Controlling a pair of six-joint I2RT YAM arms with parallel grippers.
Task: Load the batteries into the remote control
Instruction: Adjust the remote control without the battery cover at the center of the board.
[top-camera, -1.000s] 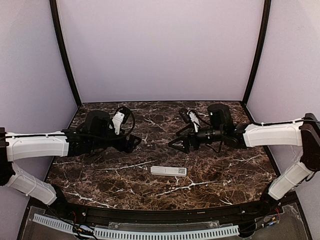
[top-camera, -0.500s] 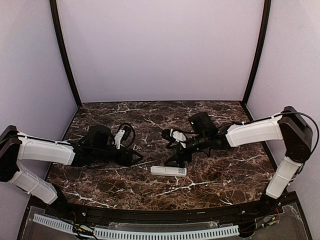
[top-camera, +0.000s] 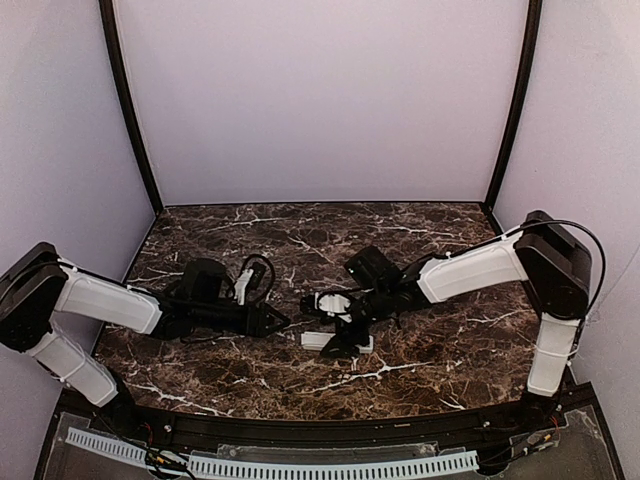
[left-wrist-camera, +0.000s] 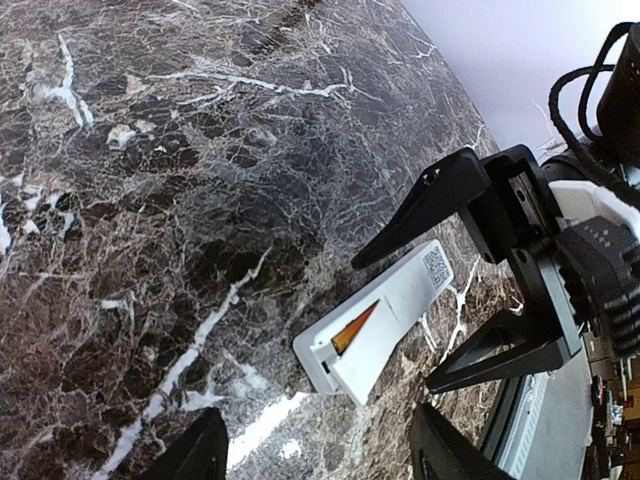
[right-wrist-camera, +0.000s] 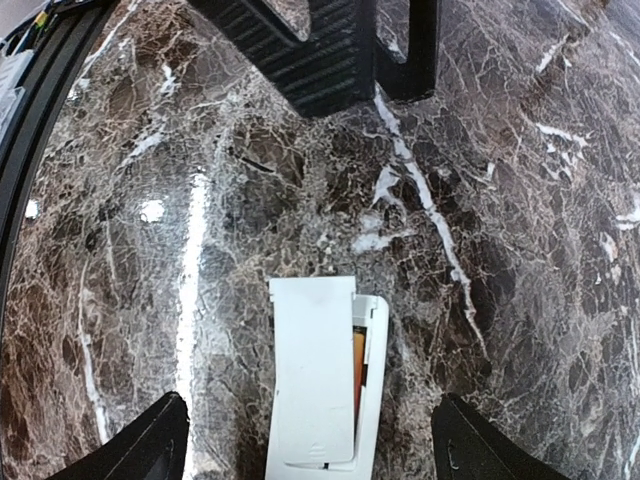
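Note:
The white remote control lies back-up on the marble table. A white cover piece sits askew over its battery bay. One orange battery shows through the gap, and the cover hides the remainder of the bay. My right gripper is open and low, with a finger either side of the remote, neither touching it. Its black fingers also show in the left wrist view. My left gripper is open with nothing in it, pointing at the remote's left end from a short way off.
Dark veined marble surrounds the remote. A black rail runs along the table's near edge, and lilac walls close the back and sides. Both arms reach inward low over the table, their grippers close together near the middle.
Both arms have dropped and swung inward. The right gripper came down over the remote. The left gripper slid toward its left end and its jaws narrowed.

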